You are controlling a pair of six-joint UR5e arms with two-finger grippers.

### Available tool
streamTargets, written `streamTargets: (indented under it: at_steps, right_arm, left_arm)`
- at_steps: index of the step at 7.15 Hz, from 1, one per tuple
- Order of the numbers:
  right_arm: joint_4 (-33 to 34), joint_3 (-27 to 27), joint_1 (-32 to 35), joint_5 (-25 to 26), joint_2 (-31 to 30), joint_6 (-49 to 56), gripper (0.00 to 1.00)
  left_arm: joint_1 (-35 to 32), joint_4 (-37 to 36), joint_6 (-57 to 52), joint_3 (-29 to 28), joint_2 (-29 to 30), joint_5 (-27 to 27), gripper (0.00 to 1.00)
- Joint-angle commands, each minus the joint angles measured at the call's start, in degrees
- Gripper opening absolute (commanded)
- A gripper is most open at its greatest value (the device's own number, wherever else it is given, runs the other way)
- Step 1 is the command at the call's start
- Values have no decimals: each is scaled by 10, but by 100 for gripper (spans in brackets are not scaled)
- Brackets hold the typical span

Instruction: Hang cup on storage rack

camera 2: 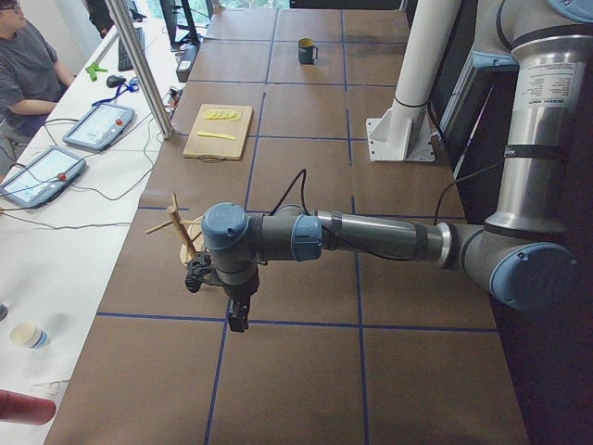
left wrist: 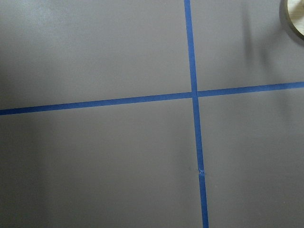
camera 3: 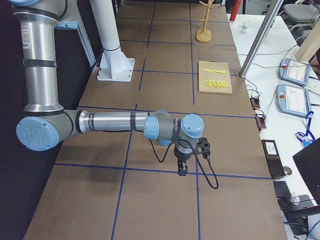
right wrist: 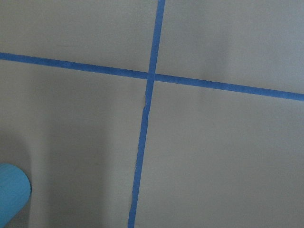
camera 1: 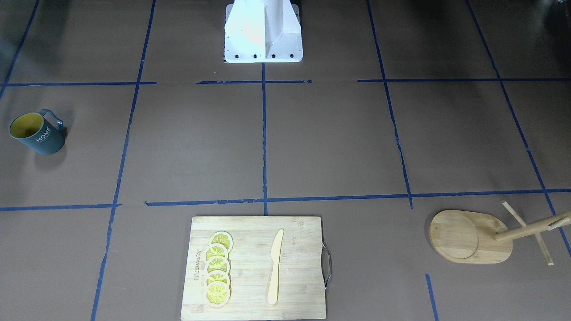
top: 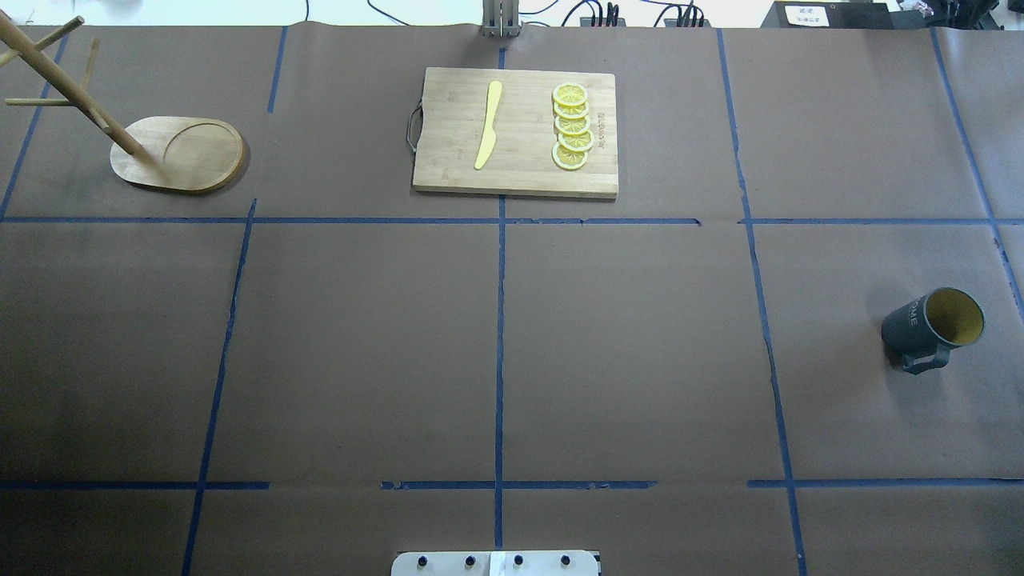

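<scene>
Spread across the table, brown paper [camera 1: 330,142] gridded with blue tape [camera 1: 264,142]. At the operators' edge, a bamboo cutting board [camera 1: 250,290], metal handle [camera 1: 328,264] on one short side. Lying on it, five overlapping lemon slices [camera 1: 217,275] in a row, and near them, not touching, a pale yellow knife [camera 1: 275,266]. Over at the white side desk, a seated person [camera 2: 23,69], two tablets [camera 2: 97,125], a paper cup [camera 2: 28,335].

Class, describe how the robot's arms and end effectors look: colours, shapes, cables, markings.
Left arm and right arm: silver-grey tubes, rounded joints, light-blue caps; the right elbow cap bears an embossed logo. A black cable loops at each wrist. The left end effector and right end effector are small and black.
</scene>
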State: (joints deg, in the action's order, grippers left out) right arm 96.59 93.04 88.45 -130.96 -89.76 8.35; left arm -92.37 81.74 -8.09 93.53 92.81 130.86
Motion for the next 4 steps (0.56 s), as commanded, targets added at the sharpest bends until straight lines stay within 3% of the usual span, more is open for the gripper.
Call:
streamTargets:
  at_steps: [1,4]
  right_arm:
    - [0,-1,-10,0,1,2,100]
    - [-1,41,-66,0,9,-3,100]
  left_arm:
    - [0,3,0,2,0,0,100]
    - [0,1,0,2,0,0,100]
